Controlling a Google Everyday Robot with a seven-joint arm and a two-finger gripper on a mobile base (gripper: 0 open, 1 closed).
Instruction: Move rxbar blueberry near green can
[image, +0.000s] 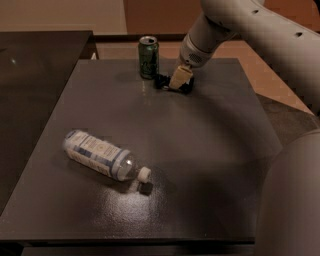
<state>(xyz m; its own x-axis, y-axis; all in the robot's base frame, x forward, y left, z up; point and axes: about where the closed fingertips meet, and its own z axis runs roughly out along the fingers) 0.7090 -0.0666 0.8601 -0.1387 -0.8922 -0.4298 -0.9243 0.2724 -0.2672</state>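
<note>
The gripper (178, 81) sits low on the tabletop (210, 150), just right of the green can (148, 56). It hides most of the dark snack bar (161, 81). It is open and does not grip the bar.
</note>
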